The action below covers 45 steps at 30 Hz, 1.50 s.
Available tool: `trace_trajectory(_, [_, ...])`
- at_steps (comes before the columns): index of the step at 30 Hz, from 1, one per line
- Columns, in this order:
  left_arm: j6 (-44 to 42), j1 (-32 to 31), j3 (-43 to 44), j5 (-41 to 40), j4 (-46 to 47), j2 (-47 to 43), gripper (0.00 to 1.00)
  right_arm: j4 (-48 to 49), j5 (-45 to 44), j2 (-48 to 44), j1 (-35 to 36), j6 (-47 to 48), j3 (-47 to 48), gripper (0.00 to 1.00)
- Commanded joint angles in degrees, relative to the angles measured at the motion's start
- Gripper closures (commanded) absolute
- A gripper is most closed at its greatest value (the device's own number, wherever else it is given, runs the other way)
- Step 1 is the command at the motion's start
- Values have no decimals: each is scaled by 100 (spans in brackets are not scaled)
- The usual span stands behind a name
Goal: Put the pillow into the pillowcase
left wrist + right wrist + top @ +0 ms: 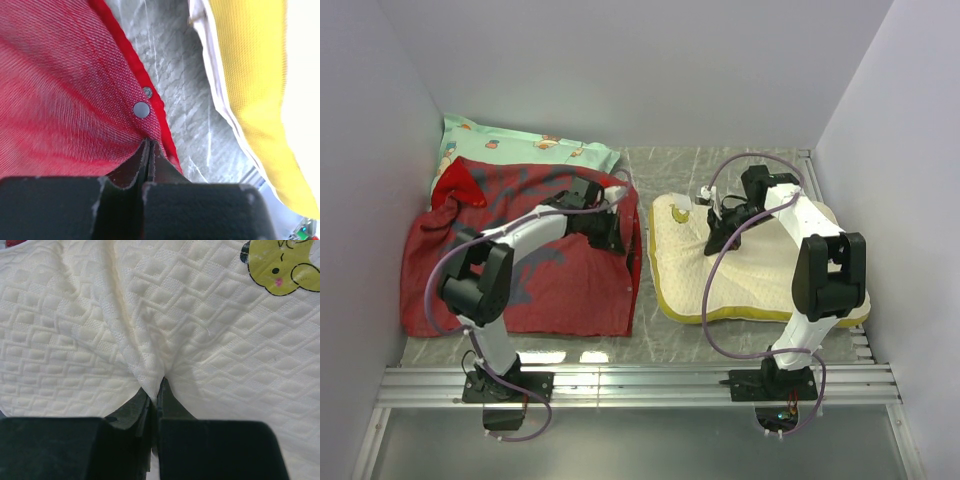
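The red pillowcase (pixel 550 285) lies spread on the left of the table. My left gripper (pixel 612 232) is shut on its right edge, pinching the red cloth (pixel 75 100) just below two metal snaps (pixel 141 109). The cream pillow (pixel 760 285) with its yellow edge band (pixel 255 85) lies on the right. My right gripper (pixel 720 238) is shut on a pinched fold of the pillow's quilted top (pixel 150 325), near a yellow cartoon print (pixel 280 265).
A mint-green pillow (pixel 510 150) with small prints sits at the back left, partly under the pillowcase. White walls close in the left, back and right. A strip of marbled grey table (pixel 647 250) separates the pillowcase from the cream pillow. A metal rail (pixel 640 385) runs along the near edge.
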State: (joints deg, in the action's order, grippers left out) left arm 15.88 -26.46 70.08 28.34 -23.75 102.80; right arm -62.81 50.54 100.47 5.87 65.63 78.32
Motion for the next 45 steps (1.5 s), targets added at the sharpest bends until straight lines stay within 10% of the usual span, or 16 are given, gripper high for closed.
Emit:
trace_trajectory(1, [64,334,330,383,-16,-725,100,-592,368,-194,142,336,113,100])
trace_trajectory(18, [-129,616,-47,1077,-341,-1842,100,-593,-352,-502,1724,909,-213,100])
trace_trajectory(30, [-744,607,-426,1139,-1017,-2414,100,-575,-405,948,1690,162,2230,100])
trace_trajectory(45, [-1790,624,-39,2237,-2062,-2546,100,2498,-1819,474,1690,-1605,1406,100])
